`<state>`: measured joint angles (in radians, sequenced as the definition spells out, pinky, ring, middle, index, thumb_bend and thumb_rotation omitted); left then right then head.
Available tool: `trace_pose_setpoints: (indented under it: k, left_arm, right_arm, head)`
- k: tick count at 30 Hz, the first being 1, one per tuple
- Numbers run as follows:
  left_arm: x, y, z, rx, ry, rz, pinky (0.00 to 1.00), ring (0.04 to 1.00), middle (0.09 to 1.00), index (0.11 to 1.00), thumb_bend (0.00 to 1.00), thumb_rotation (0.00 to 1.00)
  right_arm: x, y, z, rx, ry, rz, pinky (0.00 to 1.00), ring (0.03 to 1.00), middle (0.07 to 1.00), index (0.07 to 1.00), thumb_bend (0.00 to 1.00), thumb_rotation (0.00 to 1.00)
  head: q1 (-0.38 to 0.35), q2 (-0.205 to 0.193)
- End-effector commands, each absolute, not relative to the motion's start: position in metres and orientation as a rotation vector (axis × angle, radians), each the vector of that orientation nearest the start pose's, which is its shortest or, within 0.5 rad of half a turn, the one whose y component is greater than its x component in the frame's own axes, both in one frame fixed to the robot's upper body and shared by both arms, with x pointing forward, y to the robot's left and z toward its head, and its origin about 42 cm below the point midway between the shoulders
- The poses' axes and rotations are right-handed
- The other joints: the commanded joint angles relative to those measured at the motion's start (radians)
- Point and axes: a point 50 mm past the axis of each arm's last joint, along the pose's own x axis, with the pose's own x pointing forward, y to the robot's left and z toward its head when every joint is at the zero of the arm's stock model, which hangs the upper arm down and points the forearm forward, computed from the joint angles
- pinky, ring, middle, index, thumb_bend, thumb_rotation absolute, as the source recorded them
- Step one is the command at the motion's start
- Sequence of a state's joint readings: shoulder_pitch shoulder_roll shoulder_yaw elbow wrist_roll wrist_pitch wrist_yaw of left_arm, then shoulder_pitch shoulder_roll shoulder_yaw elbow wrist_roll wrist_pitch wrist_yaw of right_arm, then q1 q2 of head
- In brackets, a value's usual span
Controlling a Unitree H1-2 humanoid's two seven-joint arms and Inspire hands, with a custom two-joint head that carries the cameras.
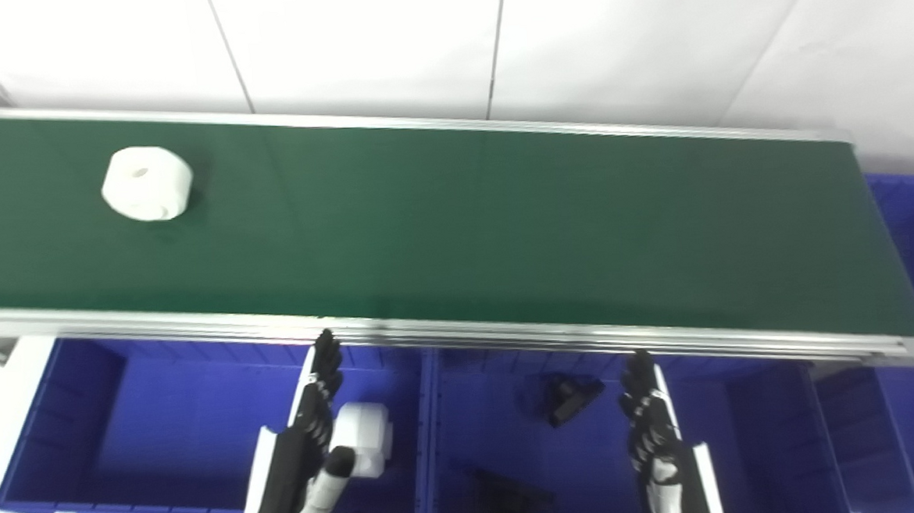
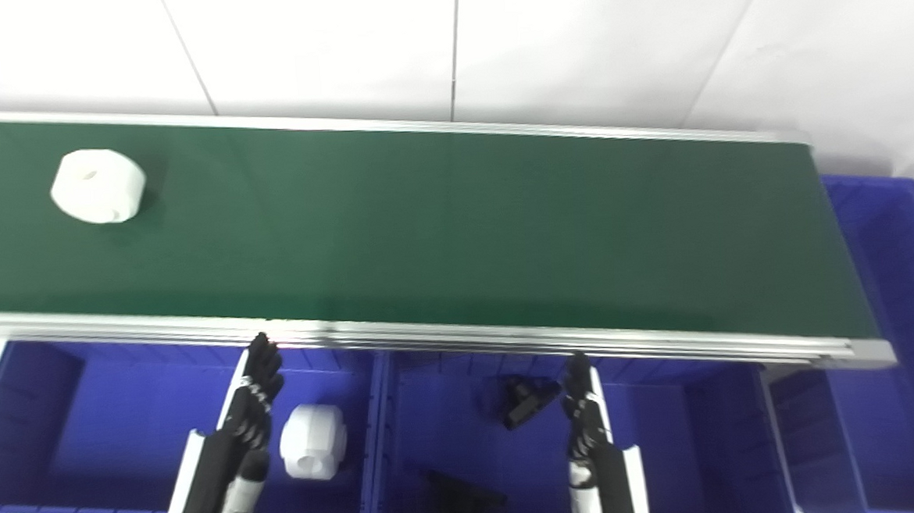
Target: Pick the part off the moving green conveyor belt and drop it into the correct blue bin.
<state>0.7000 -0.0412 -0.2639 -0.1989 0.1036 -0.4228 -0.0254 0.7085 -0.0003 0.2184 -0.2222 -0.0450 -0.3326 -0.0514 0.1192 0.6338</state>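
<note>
White wall behind green conveyor belt [image 1: 455, 225]; left robot hand [image 1: 310, 444], seemingly spread and empty like right robot hand [image 1: 654, 426], should meet the white part [image 1: 146, 183] early.

A white part [image 2: 99, 196] is sitting on the green belt [image 2: 456, 233] near its left end. Both hands are hovering empty over the blue bins, left hand [image 2: 243, 436] beside another white part [image 2: 313, 441], right hand [image 2: 589, 429] near black parts [image 2: 529, 400].

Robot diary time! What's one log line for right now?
white part: on belt, far left | left hand: open over left bin | right hand: open over middle bin
</note>
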Motion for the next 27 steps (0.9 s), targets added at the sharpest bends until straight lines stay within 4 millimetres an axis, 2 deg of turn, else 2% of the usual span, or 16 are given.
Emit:
trace_pose_setpoints:
  k: [1,8,12,18,23,27]
  left_arm:
    - [0.053,0.148,0.075,-0.051,-0.015,-0.075,0.98,0.982,1.000,1.000,0.86,0.87]
    - [0.056,0.136,0.068,-0.053,-0.002,-0.081,0.95,0.966,0.989,0.997,0.79,0.89]
    - [0.057,0.132,0.064,-0.059,0.005,-0.082,0.93,0.962,0.983,0.984,0.82,0.88]
    - [0.060,0.128,0.059,-0.041,0.011,-0.078,0.83,0.937,0.978,0.969,0.85,0.89]
    - [0.067,0.127,0.062,-0.002,-0.024,-0.072,0.77,0.904,0.951,0.935,0.86,0.86]
    - [0.070,0.129,0.067,0.026,-0.064,-0.070,0.76,0.901,0.943,0.921,0.87,0.84]
  right_arm:
    - [0.046,-0.189,0.070,0.039,0.066,-0.024,1.00,1.000,1.000,1.000,0.90,1.00]
    - [0.047,-0.201,0.061,0.074,0.082,-0.014,1.00,1.000,1.000,1.000,0.84,1.00]
    - [0.048,-0.205,0.057,0.085,0.078,-0.010,1.00,1.000,1.000,1.000,0.84,1.00]
    - [0.051,-0.208,0.050,0.090,0.083,-0.018,1.00,1.000,1.000,1.000,0.84,1.00]
    - [0.054,-0.208,0.047,0.107,0.087,-0.019,1.00,1.000,1.000,1.000,0.85,1.00]
    - [0.055,-0.206,0.046,0.115,0.091,-0.015,1.00,1.000,1.000,1.000,0.84,1.00]
  head:
    - [0.035,-0.022]
    - [0.077,-0.059]
    - [0.083,-0.070]
    - [0.093,-0.088]
    - [0.120,-0.102]
    - [0.125,-0.120]
